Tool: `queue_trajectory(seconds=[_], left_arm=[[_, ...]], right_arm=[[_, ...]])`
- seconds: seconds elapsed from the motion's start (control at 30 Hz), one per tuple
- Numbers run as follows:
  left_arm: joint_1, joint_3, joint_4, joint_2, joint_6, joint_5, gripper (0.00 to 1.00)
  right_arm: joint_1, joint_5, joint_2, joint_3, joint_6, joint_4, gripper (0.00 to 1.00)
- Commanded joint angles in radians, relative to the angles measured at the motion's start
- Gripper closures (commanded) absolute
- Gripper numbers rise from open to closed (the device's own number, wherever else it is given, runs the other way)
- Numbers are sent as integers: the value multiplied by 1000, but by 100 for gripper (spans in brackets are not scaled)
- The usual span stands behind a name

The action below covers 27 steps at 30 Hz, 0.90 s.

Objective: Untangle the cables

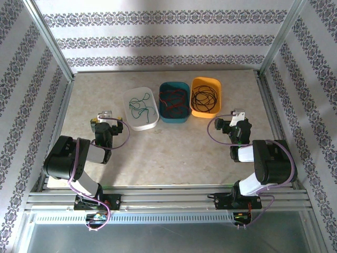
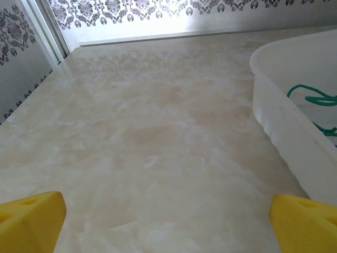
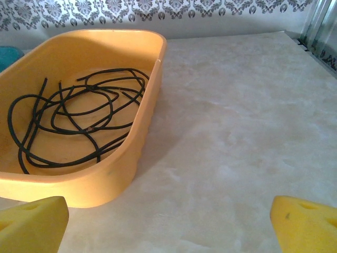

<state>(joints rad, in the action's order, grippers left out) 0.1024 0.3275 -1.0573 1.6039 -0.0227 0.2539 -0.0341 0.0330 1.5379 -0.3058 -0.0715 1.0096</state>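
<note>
Under the left gripper (image 2: 168, 232) we see a bench (image 2: 158, 137) with a smooth, marble-patterned surface and a soft sheen. To that gripper's right, the white tub (image 2: 284, 126) is frosted, translucent plastic. Left of the right gripper (image 3: 168, 226), the orange tub (image 3: 124, 168) is smooth, faintly glossy plastic, and the black cables (image 3: 68, 113) in it look matt and rubbery. The yellow pads (image 3: 303, 224) look matt and foam-like to us.
</note>
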Motion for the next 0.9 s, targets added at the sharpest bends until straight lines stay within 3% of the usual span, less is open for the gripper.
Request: queue_trajectory(seconds=[0.0, 0.07, 0.37, 0.87], left_arm=[[-18, 15, -15, 5, -1, -16, 1], [-19, 19, 8, -3, 4, -17, 1], [-20, 18, -2, 1, 1, -18, 1], [-72, 42, 63, -9, 48, -84, 1]], right_arm=[[33, -106, -14, -33, 10, -28, 2], [78, -212, -13, -32, 34, -32, 2], [102, -226, -9, -32, 51, -13, 2], [11, 40, -4, -65, 26, -43, 2]])
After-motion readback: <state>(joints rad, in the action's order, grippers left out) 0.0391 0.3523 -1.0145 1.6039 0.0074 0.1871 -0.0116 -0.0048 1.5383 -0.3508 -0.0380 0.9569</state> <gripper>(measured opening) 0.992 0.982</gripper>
